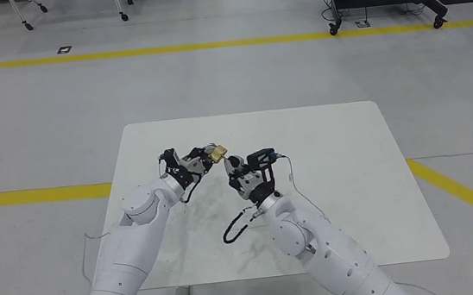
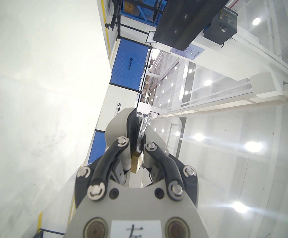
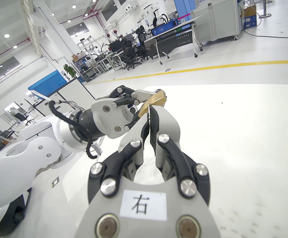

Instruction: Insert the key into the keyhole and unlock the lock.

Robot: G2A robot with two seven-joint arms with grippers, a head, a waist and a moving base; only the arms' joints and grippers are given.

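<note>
- Lock (image 1: 216, 153), brass, sits just left of centre in the top view. It is held clear of the worktop (image 1: 356, 213), pinched by the left pincer (image 1: 206, 157), so that its keyhole end, I'd judge, faces the other arm.
- Key (image 3: 148, 110) shows as a thin metal edge nipped between the pressed-together fingers of the right pincer (image 1: 237, 163), just right of the lock, with its tip at the brass body.
- Whether the tip is inside the keyhole I cannot tell. Holding both aloft lets the arms line them up.
</note>
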